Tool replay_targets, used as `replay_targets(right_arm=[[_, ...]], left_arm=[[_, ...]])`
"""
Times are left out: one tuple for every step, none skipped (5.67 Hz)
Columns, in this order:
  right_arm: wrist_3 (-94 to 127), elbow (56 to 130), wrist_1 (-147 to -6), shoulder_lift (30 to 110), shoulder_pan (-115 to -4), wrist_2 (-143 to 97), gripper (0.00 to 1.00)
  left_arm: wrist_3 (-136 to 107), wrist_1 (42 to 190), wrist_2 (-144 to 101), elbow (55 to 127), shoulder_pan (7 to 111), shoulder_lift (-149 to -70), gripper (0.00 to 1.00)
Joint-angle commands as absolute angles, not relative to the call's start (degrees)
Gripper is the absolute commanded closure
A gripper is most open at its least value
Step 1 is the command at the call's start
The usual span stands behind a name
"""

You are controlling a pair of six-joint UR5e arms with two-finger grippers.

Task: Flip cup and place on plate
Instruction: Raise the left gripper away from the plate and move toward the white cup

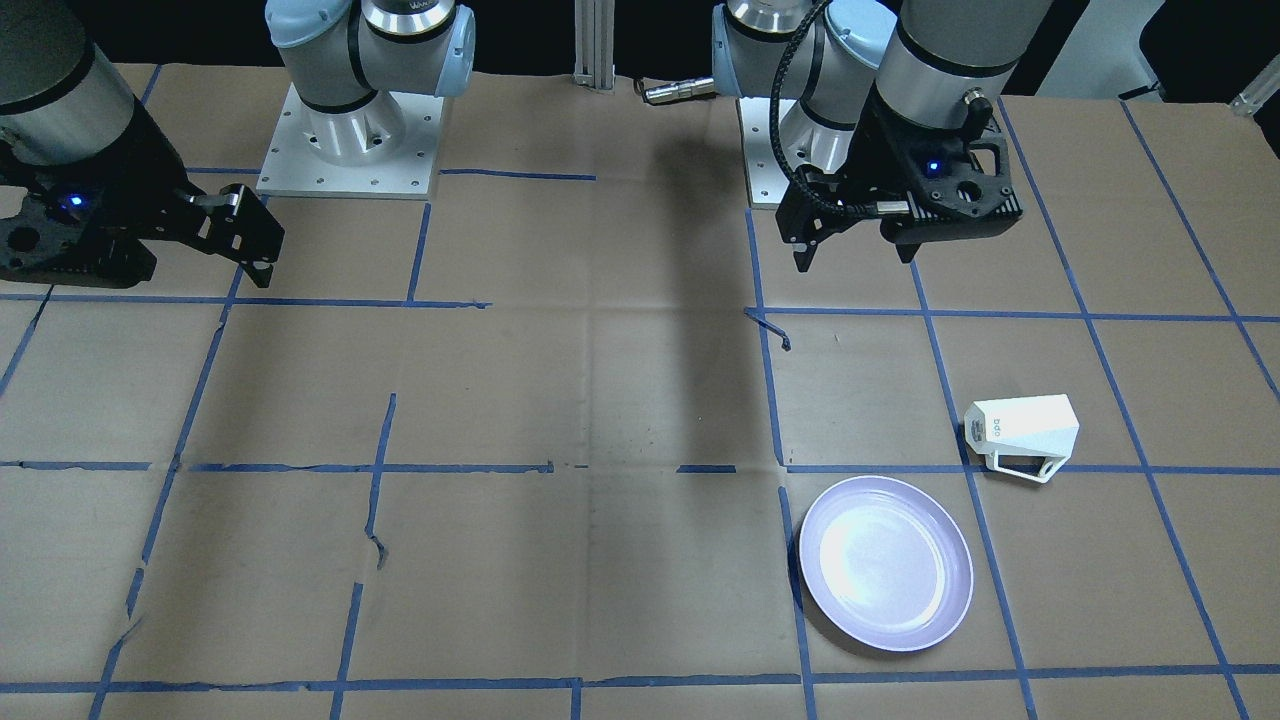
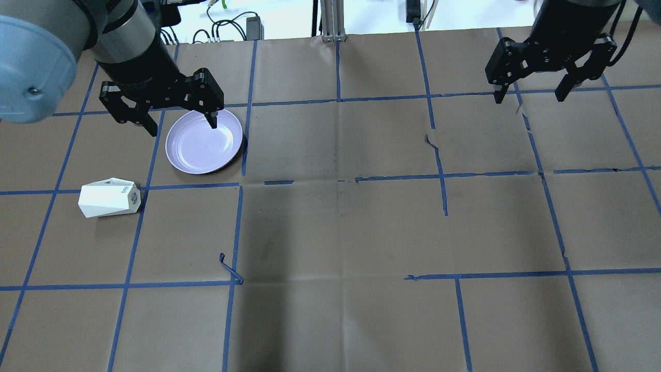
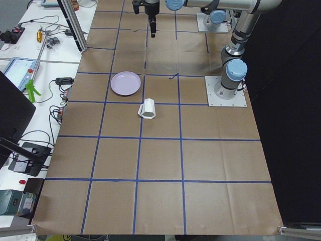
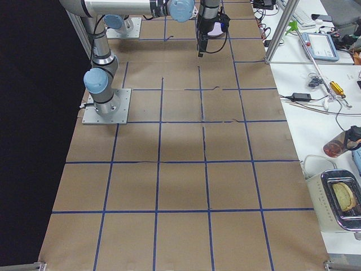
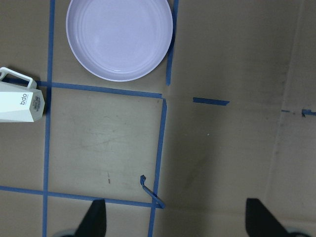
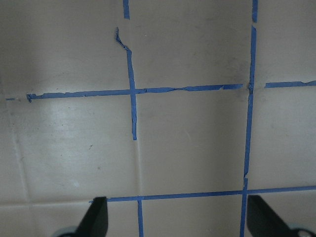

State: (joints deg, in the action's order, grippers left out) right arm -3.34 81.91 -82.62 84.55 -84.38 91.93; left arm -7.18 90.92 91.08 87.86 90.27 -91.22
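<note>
The white faceted cup (image 1: 1022,430) lies on its side on the brown paper, handle toward the plate side; it also shows in the overhead view (image 2: 108,198) and the left wrist view (image 5: 19,101). The lavender plate (image 1: 885,565) sits empty about a cup's width from it, and shows in the overhead view (image 2: 201,150) and the left wrist view (image 5: 119,37). My left gripper (image 2: 183,127) (image 5: 176,219) is open and empty, raised above the table on the robot's side of the plate. My right gripper (image 2: 529,97) is open and empty, raised far off on the other side (image 6: 178,219).
A loose curl of blue tape (image 2: 230,268) lifts off the paper near the table's middle. The two arm bases (image 1: 350,130) stand at the robot's edge. An aluminium post (image 2: 330,20) stands at the far edge. A side bench with cables and devices (image 3: 35,75) runs along the table.
</note>
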Motion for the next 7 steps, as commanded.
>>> replay_targets(right_arm=[[-3.3,81.9,-82.6,84.6,-84.4,91.9,0.00],[-3.3,81.9,-82.6,84.6,-84.4,91.9,0.00],[-3.3,81.9,-82.6,84.6,-84.4,91.9,0.00],[-3.3,81.9,-82.6,84.6,-84.4,91.9,0.00],[-3.3,81.9,-82.6,84.6,-84.4,91.9,0.00],[-3.3,81.9,-82.6,84.6,-84.4,91.9,0.00],[-3.3,81.9,-82.6,84.6,-84.4,91.9,0.00]], left_arm=[[2.8,90.7,90.6,86.8,78.1,-92.4,0.01],[13.9,90.7,90.7,86.8,70.0,-92.5,0.01],[26.5,90.7,90.7,86.8,61.0,-93.2,0.01],[37.9,90.6,90.7,86.8,53.0,-94.6,0.01],[44.4,90.7,90.5,86.9,47.9,-95.8,0.01],[45.1,91.1,89.3,86.9,47.3,-96.1,0.01],[47.4,91.5,81.9,87.3,46.6,-98.7,0.01]])
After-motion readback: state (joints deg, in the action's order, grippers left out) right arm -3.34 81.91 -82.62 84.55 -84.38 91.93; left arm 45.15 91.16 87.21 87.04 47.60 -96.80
